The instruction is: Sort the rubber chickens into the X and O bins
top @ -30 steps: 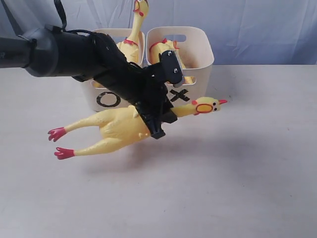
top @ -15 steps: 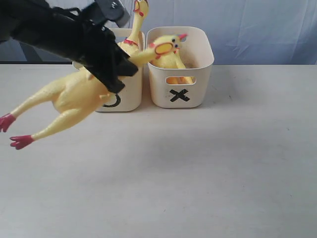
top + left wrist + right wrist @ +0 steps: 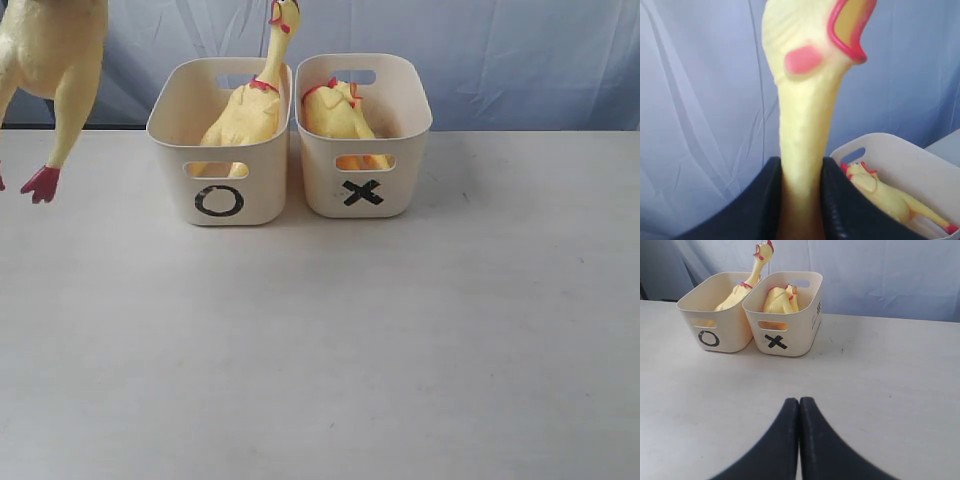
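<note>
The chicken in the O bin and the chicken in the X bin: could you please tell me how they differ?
The chicken in the O bin pokes its neck and head above the rim; the chicken in the X bin sits hunched inside. The chicken in the O bin also looks longer than the chicken in the X bin. Both are yellow with red neck bands.
</note>
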Action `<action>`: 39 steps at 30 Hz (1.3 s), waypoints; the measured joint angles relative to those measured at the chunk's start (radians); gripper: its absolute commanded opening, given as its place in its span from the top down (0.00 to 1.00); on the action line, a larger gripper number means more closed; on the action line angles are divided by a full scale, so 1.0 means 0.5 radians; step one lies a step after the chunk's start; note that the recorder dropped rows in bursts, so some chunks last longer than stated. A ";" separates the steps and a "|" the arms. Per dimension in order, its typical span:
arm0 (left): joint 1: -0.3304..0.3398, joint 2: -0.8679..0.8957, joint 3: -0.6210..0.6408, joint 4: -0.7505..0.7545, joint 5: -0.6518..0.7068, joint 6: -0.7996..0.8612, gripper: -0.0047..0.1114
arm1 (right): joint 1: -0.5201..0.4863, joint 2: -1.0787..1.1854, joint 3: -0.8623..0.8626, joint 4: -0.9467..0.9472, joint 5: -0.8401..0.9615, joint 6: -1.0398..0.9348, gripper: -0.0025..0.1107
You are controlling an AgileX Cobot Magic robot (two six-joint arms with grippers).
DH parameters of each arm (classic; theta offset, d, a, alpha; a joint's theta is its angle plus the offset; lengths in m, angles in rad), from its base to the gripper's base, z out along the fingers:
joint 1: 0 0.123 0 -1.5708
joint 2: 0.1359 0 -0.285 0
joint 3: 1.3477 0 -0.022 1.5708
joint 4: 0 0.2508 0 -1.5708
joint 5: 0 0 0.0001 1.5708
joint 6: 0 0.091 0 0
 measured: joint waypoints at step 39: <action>0.015 0.644 -0.855 -0.113 -0.573 -0.634 0.96 | 0.000 0.000 0.000 0.000 0.000 0.000 0.98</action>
